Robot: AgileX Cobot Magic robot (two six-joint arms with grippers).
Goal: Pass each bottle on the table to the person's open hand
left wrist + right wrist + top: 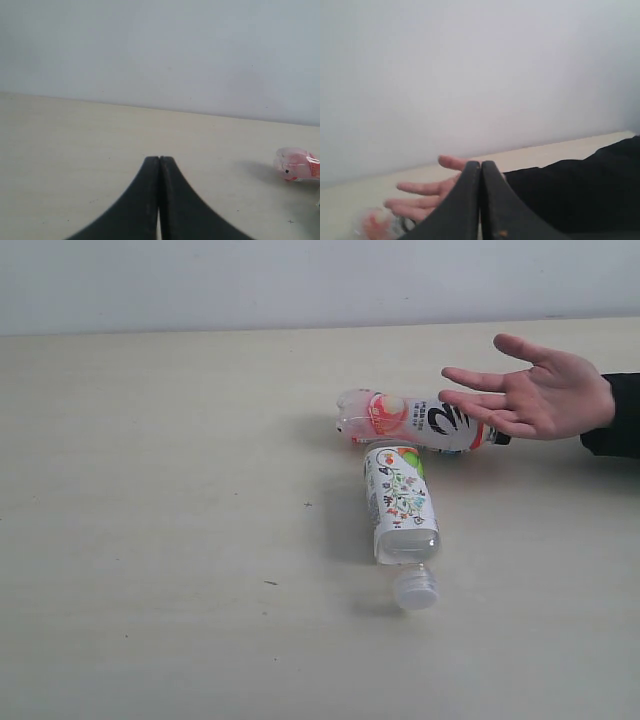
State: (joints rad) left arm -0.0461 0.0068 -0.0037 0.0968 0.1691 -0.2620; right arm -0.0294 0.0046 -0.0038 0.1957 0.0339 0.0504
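Observation:
Two bottles lie on the cream table [150, 490]. The pink-red bottle [420, 422] lies on its side, its black-cap end under the person's open hand [530, 395]; its clear base shows in the left wrist view [296, 164]. Just in front of it lies the white floral-label bottle [400, 505], its white cap [415, 589] toward the front edge. The other two bottles are out of view. My left gripper [159, 159] is shut and empty, over bare table. My right gripper [480, 164] is shut and empty, with the hand [427, 192] behind its tips. Neither gripper appears in the exterior view.
The person's black sleeve [620, 415] comes in from the right edge and fills much of the right wrist view [570, 190]. A pale wall [300, 280] rises behind the table's far edge.

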